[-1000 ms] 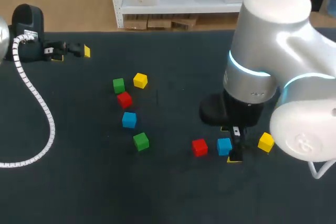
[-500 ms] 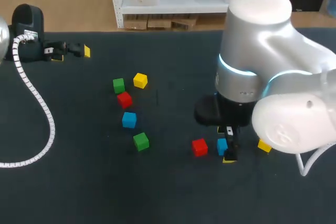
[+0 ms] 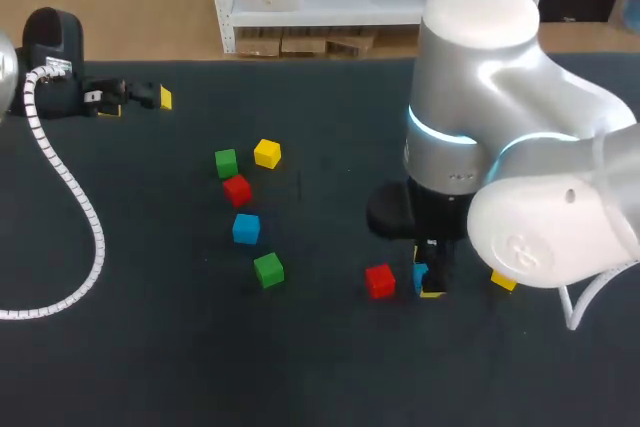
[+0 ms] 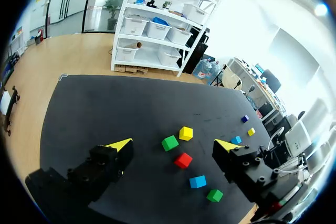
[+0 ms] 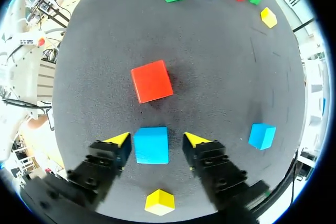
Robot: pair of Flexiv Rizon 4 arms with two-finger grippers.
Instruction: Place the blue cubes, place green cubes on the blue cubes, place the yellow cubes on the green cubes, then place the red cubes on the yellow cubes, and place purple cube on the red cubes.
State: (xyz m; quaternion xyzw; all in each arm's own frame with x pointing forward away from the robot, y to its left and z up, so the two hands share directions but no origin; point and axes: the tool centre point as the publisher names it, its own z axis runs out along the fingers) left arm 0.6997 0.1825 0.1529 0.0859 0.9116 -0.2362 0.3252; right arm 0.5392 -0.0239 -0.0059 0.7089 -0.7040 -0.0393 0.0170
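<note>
Since the stack has to start from blue, I have the right gripper [image 5: 156, 140] set low over a blue cube [image 5: 151, 145] on the right half of the table [image 3: 330, 377], closer to its near edge than its far one. The fingers stand partly open with the cube between them: one yellow tip looks to be at a side face, and the other shows a gap, so nothing is gripped yet. A red cube [image 5: 152, 81] lies just left of the fingers and a yellow cube [image 5: 159, 202] just right of them, both apart from the blue one, which I judge leaves room to close. No tray or box holds anything; every cube sits loose on the table, none on another. Toward the left of the middle lie a green cube [image 3: 226, 162], a second yellow cube [image 3: 267, 153], a second red cube [image 3: 237, 189], a second blue cube [image 3: 245, 228] and a second green cube [image 3: 268, 269]. The left gripper [image 4: 174, 144] hangs wide open and empty by the far left corner, out of the way.
</note>
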